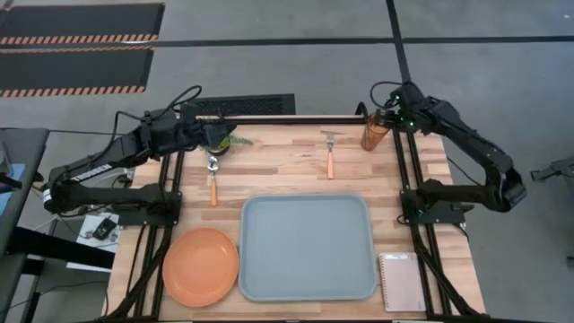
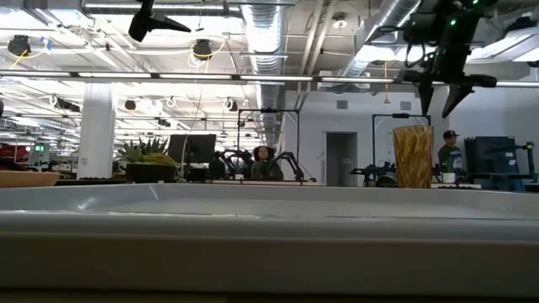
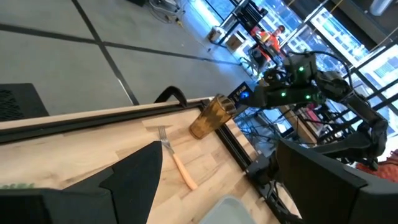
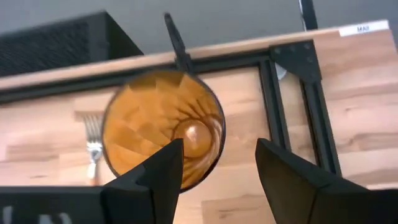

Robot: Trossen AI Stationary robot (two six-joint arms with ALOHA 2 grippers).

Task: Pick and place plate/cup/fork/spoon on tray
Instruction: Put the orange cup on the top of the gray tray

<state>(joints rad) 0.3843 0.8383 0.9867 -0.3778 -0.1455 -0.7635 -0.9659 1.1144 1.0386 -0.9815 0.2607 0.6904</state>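
Your right pincer (image 2: 445, 99) hangs half open just above the cup (image 1: 374, 133).

Going near to far on the tabletop (image 1: 287, 157): the orange plate (image 1: 201, 266) lies at 7 o'clock, just beside the blue-grey tray (image 1: 308, 247), which sits in the near middle. A small notepad (image 1: 402, 281) lies at 5 o'clock. Farther back, the spoon (image 1: 213, 179) lies at 10 o'clock and the fork (image 1: 329, 154) near 12 o'clock. The cup stands up straight at 1 o'clock by the far edge, under your right pincer. Your left pincer (image 1: 213, 135) waits at 11 o'clock over a small green plant (image 1: 235, 142), its fingers (image 3: 134, 174) spread wide and holding nothing.
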